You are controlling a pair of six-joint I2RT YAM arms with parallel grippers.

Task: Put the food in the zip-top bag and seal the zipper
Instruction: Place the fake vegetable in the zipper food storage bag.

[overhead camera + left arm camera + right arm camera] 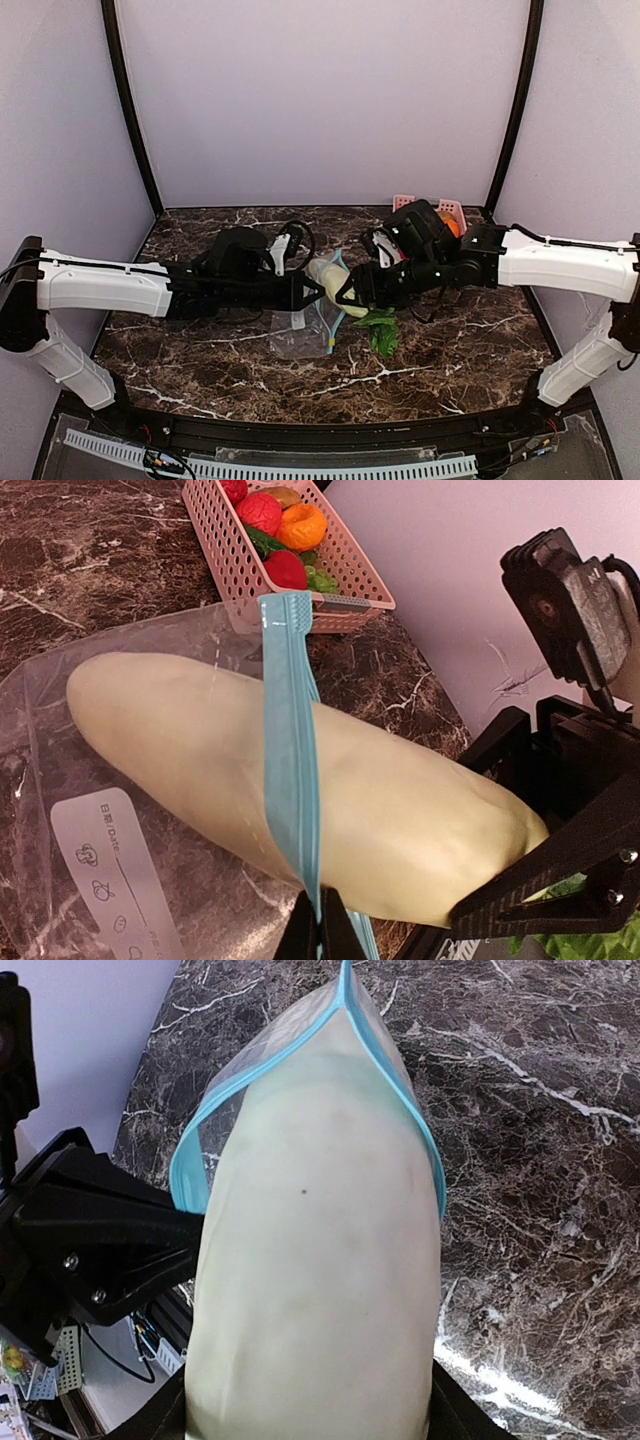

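Note:
My left gripper [322,932] is shut on the teal zipper [290,730], pinching one lip of the clear zip-top bag [300,335] and holding its mouth up off the table. The pale whitish-green gourd [320,1290] is clamped between the jaws of my right gripper [310,1426]. Its far end is inside the bag's mouth, where the zipper [400,1090] loops around it. In the left wrist view the gourd [350,790] lies half under the clear plastic. In the top view the two grippers meet at mid-table, and a leafy green vegetable [380,330] lies just below my right gripper [350,290].
A pink basket [335,575] holding several more toy foods, red, orange and green, stands at the back right of the marble table [450,350]. The bag's whitish label patch [110,870] faces the left wrist camera.

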